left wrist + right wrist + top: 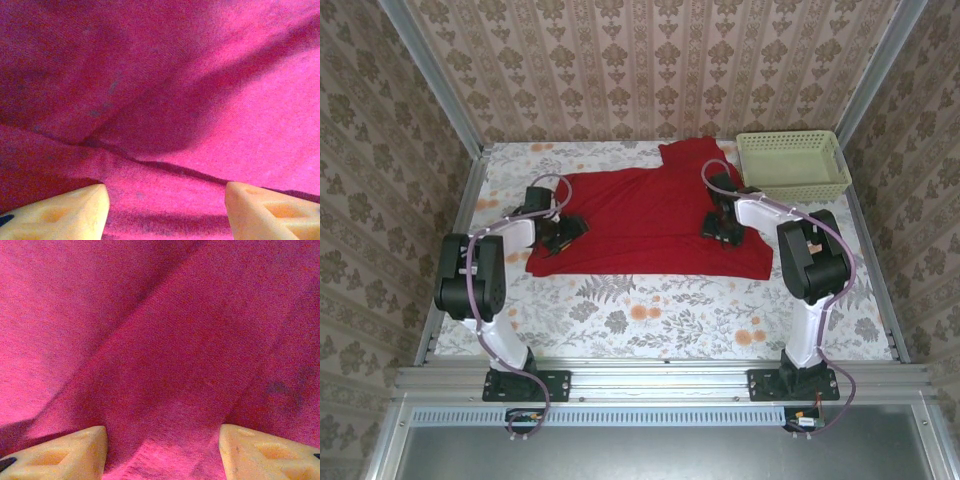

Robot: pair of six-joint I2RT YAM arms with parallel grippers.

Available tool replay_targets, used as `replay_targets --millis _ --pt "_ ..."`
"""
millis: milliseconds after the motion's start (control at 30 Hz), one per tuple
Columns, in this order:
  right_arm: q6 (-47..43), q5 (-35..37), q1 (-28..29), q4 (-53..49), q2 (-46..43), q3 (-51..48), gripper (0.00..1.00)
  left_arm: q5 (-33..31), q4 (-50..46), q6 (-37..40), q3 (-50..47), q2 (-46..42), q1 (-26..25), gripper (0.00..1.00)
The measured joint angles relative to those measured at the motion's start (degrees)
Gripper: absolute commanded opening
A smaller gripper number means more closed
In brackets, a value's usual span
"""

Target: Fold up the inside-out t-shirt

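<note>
Flowery table cloth [650, 320] is seen below. The inside-out t-shirt [650, 215] is laid flat beside the basket [792, 165], to its left. Over it the left gripper [165, 186] and right gripper [162, 427] are held open, nothing pinched, likely so edges can be grabbed

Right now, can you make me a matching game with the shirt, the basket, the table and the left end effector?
Things:
1. t-shirt
2. basket
3. left end effector
4. table

Matches:
A. pale green, far right corner
B. flowery cover
C. red, spread out
D. open, at the shirt's left side

Pairs: 1-C, 2-A, 3-D, 4-B
</note>
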Motion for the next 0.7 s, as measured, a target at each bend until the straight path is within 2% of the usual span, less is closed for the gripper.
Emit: replay_targets --millis 267,433,567,633,700 --pt "3.0 -0.2 2.0 3.3 -10.1 -13.5 0.64 0.4 7.6 -3.6 -19.6 -16.0 1.1 0.68" --pt "5.9 0.2 3.7 1.8 -20.0 -23.9 0.65 -1.1 2.6 -6.1 -27.8 -28.9 -3.0 0.69" --pt "6.2 1.6 3.6 -1.8 -27.0 -27.6 0.65 -4.2 -8.2 -6.6 -27.3 -38.4 -4.8 0.71" --pt "6.0 2.3 3.6 -3.1 -29.3 -26.8 0.65 -7.6 -14.2 -5.5 -22.0 -40.2 -4.8 0.72" --pt "5.5 2.8 3.6 -4.4 -29.8 -24.1 0.65 -10.4 -17.4 -3.6 -14.5 -37.8 -4.7 0.72"
